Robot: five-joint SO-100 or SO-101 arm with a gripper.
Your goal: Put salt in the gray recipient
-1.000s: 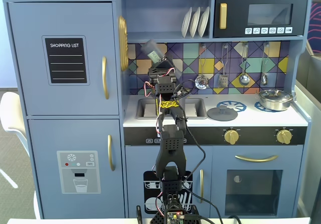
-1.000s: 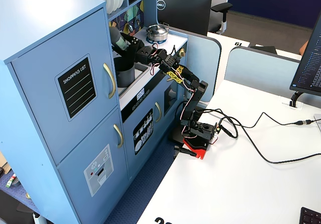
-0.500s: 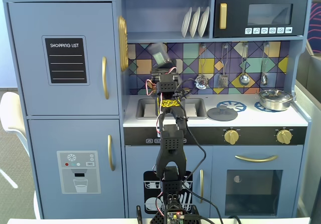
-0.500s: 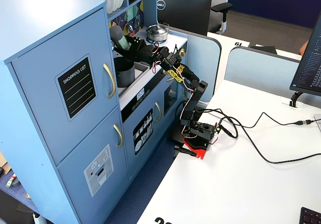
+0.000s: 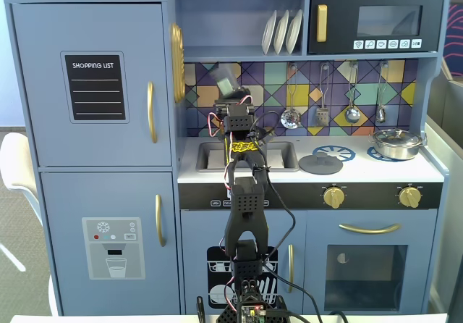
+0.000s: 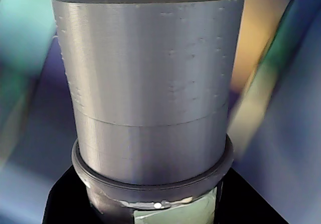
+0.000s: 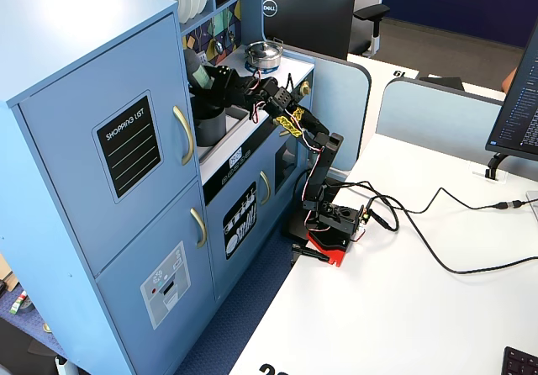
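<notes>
Now your claw (image 7: 204, 83) pinches the salt (image 5: 227, 84), tilted, with the gray recipient (image 7: 210, 125) just below it at the sink.

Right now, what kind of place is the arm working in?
Most likely an office with a toy play kitchen set against a desk. The cabinet has a pretend sink, stove knobs and hanging utensils, while a computer monitor and white desk show in a fixed view.
</notes>
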